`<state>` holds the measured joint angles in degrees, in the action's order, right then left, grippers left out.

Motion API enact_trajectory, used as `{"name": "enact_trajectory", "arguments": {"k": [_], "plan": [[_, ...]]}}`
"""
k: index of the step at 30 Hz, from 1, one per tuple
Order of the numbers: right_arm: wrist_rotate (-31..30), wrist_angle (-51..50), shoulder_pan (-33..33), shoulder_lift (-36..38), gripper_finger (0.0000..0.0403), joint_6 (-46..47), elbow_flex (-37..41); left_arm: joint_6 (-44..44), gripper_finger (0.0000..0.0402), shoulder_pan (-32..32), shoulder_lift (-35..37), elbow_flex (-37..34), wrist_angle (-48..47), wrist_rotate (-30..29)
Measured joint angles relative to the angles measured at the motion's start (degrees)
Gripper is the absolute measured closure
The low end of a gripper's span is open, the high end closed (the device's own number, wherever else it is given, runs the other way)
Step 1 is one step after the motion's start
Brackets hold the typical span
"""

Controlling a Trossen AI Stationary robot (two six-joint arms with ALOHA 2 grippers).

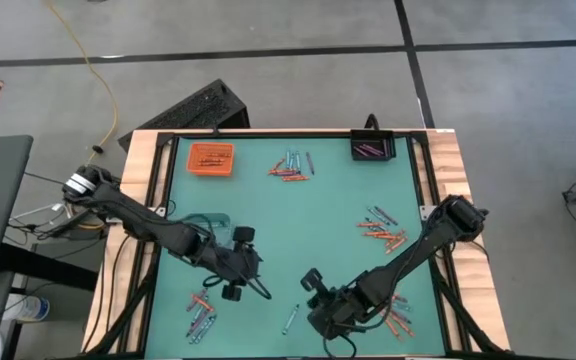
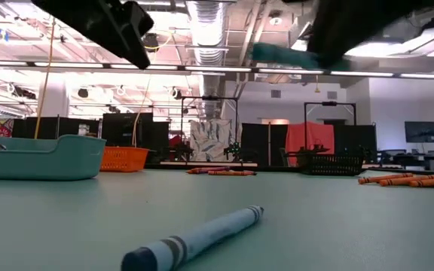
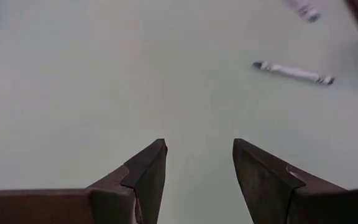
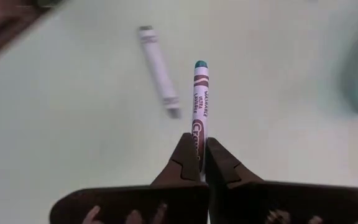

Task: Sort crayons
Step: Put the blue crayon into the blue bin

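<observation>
My right gripper (image 4: 201, 152) is shut on a white-wrapped crayon with a teal tip (image 4: 201, 93), above the table's near middle (image 1: 311, 280). A blue-grey crayon (image 1: 291, 318) lies flat on the green mat below it and also shows in the right wrist view (image 4: 158, 68) and the low view (image 2: 194, 239). My left gripper (image 3: 197, 171) hangs open over bare mat left of centre (image 1: 238, 272), with that crayon (image 3: 293, 72) ahead of it. More crayons lie in loose heaps at the far middle (image 1: 290, 166), right (image 1: 383, 230), near left (image 1: 200, 310) and near right (image 1: 398, 318). My right gripper pinches the teal-tipped crayon by its back end (image 4: 197, 135) between the two fingertips. The crayon runs on along the line of the fingers and sticks out past them, teal tip foremost. The fingers slant downward, and the crayon is clear of the mat.
An orange tray (image 1: 211, 159) with crayons stands at the far left, a black tray (image 1: 373, 148) at the far right, and a clear tray (image 1: 206, 222) at the left by my left arm. A raised black frame (image 1: 448, 160) borders the mat. Bare mat lies in the middle.
</observation>
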<state>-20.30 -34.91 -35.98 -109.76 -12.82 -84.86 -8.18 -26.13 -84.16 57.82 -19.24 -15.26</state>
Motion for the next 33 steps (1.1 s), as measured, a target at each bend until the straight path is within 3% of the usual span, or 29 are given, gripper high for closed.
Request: {"name": "enact_trajectory", "arguments": {"k": [3, 13, 20, 24, 33], "plan": [[-4.90, 1.33, 0.04, 1.43, 0.0402, -1.27, 0.00, 3.05, 0.0226, -1.23, -2.66, 0.00, 6.58, -2.26], [-13.93, 7.99, -0.58, 6.96, 0.0402, -4.07, -0.02, 21.92, 0.0226, -7.18, -5.85, 0.00, 20.82, -23.21], [-16.17, 15.94, -1.99, 11.39, 0.0402, -9.34, -0.05, 36.78, 0.0226, -10.76, -5.85, 0.00, 37.54, -29.73], [-16.16, 20.41, -3.01, 13.14, 0.0402, -13.51, -0.04, 45.63, 0.0226, -12.47, -5.85, 0.00, 48.63, -29.43], [-14.75, 28.27, -3.52, 15.02, 0.0402, -19.93, -0.04, 54.27, 0.0226, -13.69, -5.85, 0.00, 64.29, -18.17]]}}
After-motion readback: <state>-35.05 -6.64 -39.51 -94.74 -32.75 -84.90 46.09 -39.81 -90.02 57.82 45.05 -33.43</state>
